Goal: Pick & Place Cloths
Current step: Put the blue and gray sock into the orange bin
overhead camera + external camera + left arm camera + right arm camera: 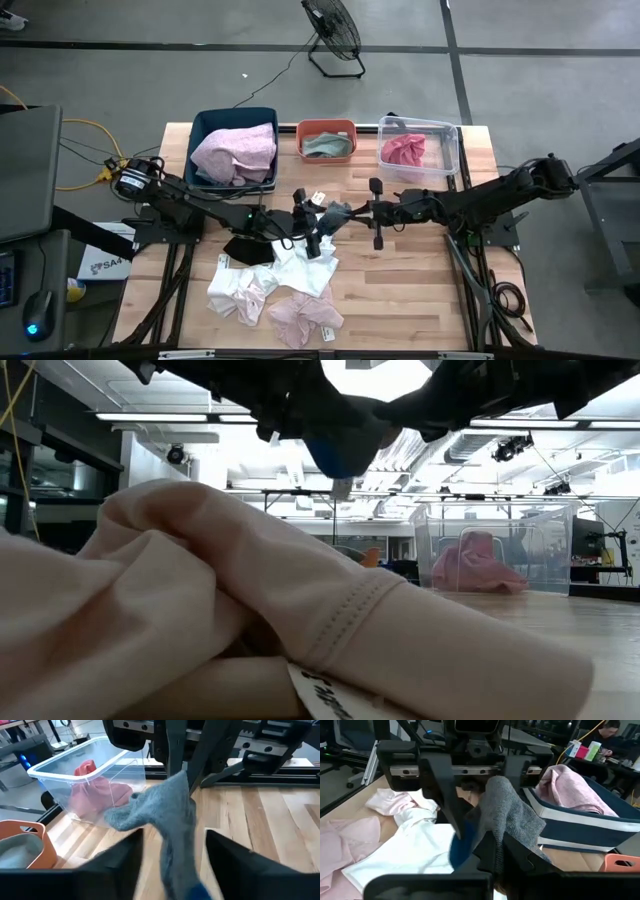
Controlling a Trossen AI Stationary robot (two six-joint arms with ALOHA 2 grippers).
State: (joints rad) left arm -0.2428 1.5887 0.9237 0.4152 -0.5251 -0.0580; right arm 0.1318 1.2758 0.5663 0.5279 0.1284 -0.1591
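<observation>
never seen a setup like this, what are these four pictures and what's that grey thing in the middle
Two dark robot arms work at a wooden table. One picture looks straight down, one looks level across the tabletop, and two come from cameras on the arms' wrists. The left gripper and right gripper meet mid-table, both touching a grey knitted sock; the right looks shut on it, the left's fingers sit open either side. Loose pink and white cloths lie in front. Behind stand a blue bin, an orange bin and a clear plastic bin, each holding fabric.
</observation>
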